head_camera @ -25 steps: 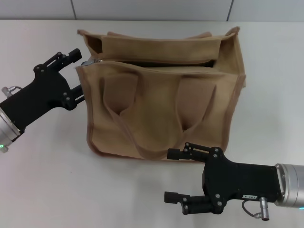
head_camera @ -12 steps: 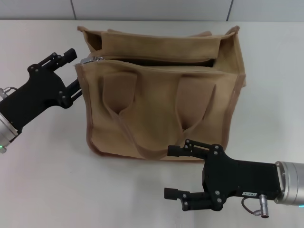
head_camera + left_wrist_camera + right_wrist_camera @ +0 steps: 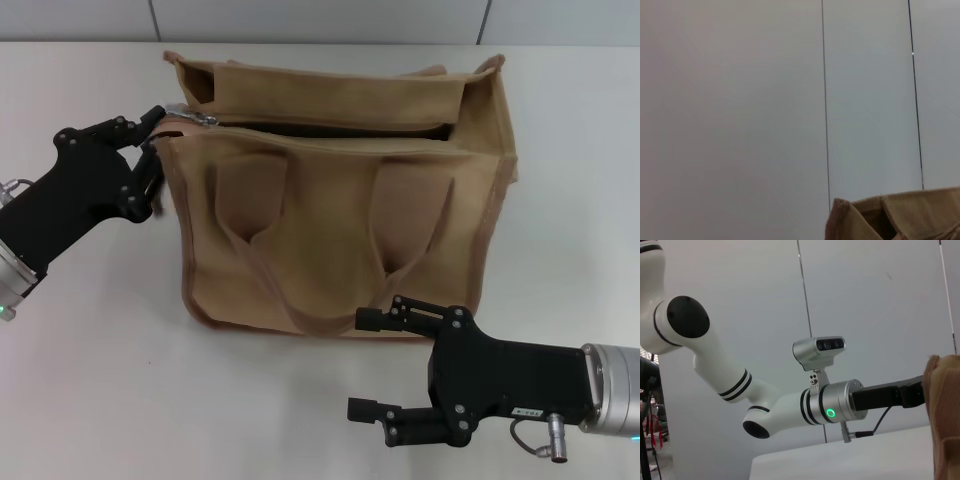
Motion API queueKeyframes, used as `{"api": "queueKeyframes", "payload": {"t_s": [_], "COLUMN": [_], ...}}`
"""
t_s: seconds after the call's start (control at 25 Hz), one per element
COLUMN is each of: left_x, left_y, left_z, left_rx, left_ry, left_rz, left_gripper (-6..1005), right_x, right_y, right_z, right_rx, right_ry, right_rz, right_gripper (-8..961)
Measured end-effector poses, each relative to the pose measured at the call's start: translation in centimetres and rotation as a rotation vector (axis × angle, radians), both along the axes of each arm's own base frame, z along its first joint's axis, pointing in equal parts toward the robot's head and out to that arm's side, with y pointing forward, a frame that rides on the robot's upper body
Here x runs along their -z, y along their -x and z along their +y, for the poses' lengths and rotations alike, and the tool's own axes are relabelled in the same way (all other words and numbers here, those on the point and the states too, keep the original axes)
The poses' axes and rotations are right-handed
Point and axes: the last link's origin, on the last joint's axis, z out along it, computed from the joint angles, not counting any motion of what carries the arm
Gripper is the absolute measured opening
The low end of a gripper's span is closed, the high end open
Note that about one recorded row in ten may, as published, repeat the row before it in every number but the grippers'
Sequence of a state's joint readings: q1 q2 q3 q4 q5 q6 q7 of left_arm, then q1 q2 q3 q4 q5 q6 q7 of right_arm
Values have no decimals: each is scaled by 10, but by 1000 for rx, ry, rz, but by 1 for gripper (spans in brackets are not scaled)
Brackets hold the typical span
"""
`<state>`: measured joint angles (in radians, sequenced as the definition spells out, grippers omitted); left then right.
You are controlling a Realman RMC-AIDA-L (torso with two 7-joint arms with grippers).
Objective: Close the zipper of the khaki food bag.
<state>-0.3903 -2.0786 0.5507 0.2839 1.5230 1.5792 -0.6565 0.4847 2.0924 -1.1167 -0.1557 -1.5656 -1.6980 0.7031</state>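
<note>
The khaki food bag [image 3: 340, 230] lies on the white table with one handle flat on the near panel. Its zipper [image 3: 330, 128] stands open, showing a dark gap along the top. The silver pull [image 3: 196, 114] sits at the bag's left end. My left gripper [image 3: 152, 150] is at that left top corner, fingers drawn together on the bag's edge just beside the pull. My right gripper [image 3: 368, 365] is open and empty on the table in front of the bag's near bottom edge. A corner of the bag also shows in the left wrist view [image 3: 890, 220].
The white table [image 3: 100, 380] stretches left of and in front of the bag. A grey panelled wall [image 3: 320, 20] runs behind it. The right wrist view shows my left arm [image 3: 835, 407] reaching to the bag's edge [image 3: 945, 415].
My left gripper has shifted slightly back and its fingers have drawn together at the bag's left top corner. The bag's left end has lifted a little. The right gripper has hardly moved.
</note>
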Motion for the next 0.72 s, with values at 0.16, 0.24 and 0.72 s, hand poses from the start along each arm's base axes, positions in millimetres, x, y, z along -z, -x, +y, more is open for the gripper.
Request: {"api": "queueKeyframes", "payload": {"t_s": [0.16,0.24,0.72], "left_x": [1,1,-7], "left_y": [0,-1,-12], "left_z": [-1,-1,-5], "left_rx": [0,4,66], "left_ry": [2,2,-33], "left_rz": [-7,-10,-87], "left_gripper": [192,152,33], "right_x": [0,0,-21], "right_y": [0,0,14], "right_z": [0,0,-14], "right_rx": [-3,-4,-53], "right_ry": [-4,-4,20], "right_rz": [0,1,191], "right_gripper": [833,833,832]}}
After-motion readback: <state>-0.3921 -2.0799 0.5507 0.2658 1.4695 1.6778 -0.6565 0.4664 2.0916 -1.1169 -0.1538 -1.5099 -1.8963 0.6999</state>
